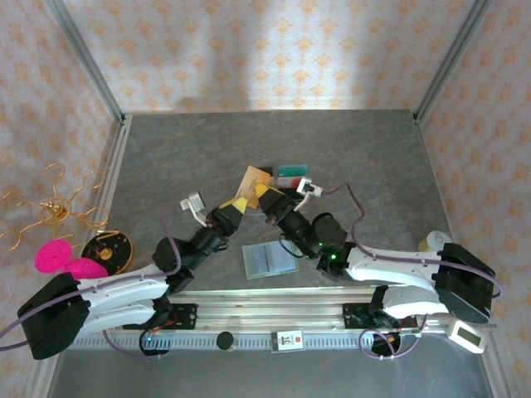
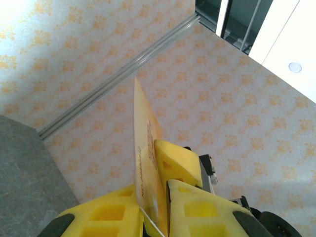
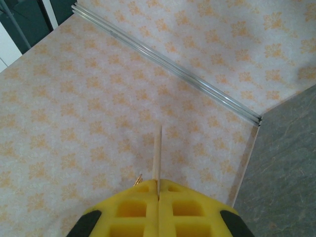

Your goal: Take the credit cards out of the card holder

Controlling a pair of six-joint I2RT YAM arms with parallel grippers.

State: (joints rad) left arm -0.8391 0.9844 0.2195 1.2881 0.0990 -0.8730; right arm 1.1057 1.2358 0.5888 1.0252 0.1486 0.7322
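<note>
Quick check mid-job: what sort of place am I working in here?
Most likely a purpose-built robot test booth: a grey tabletop boxed in by patterned wallpaper panels on aluminium frame posts, with the left arm and right arm bolted to a rail at its near edge.

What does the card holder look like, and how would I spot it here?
Start at the near edge of the grey table. The card holder lies flat and open just before the metal rail. It is a pale bluish-green rectangle, unlike the colourful cards farther back.
</note>
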